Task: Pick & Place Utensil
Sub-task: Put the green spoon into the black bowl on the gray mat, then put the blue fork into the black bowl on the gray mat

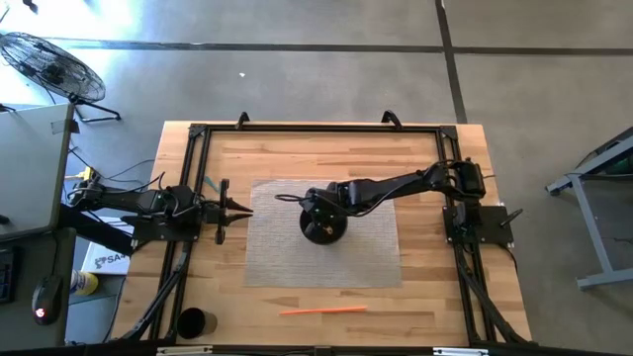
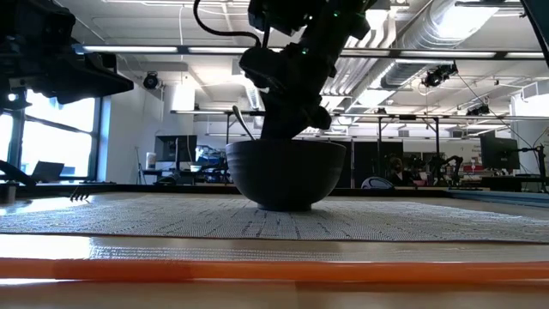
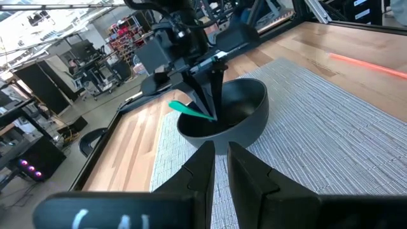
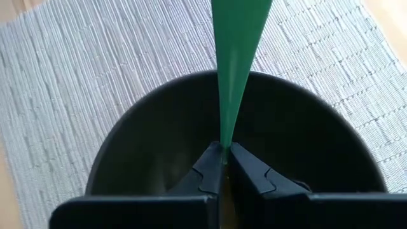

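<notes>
A dark round bowl [image 1: 323, 225] stands on its base in the middle of a grey woven placemat [image 1: 366, 252]. My right gripper [image 4: 222, 152] reaches down into the bowl and is shut on a flat green utensil [image 4: 236, 51]. The utensil slants up over the bowl's rim toward the table's left and also shows in the left wrist view [image 3: 189, 109]. My left gripper [image 3: 220, 166] waits at the mat's left edge, part open and empty, pointing at the bowl [image 3: 235, 117]. An orange stick-like utensil [image 1: 321, 311] lies flat on the wood near the table's near edge. My right gripper pinches the green utensil between its two fingers at the narrow part [image 4: 224, 137], inside the bowl. The fingers [image 3: 210, 95] come from above, pointing down. The broader free end [image 3: 175, 105] juts out tilted over the rim; the lower end is hidden by the bowl wall.
A black cup [image 1: 191, 322] stands at the table's near left corner. A black frame [image 1: 316, 129] runs around the tabletop. The orange utensil [image 2: 257, 268] stretches across the front of the low view. Bare mat lies to the right of and in front of the bowl.
</notes>
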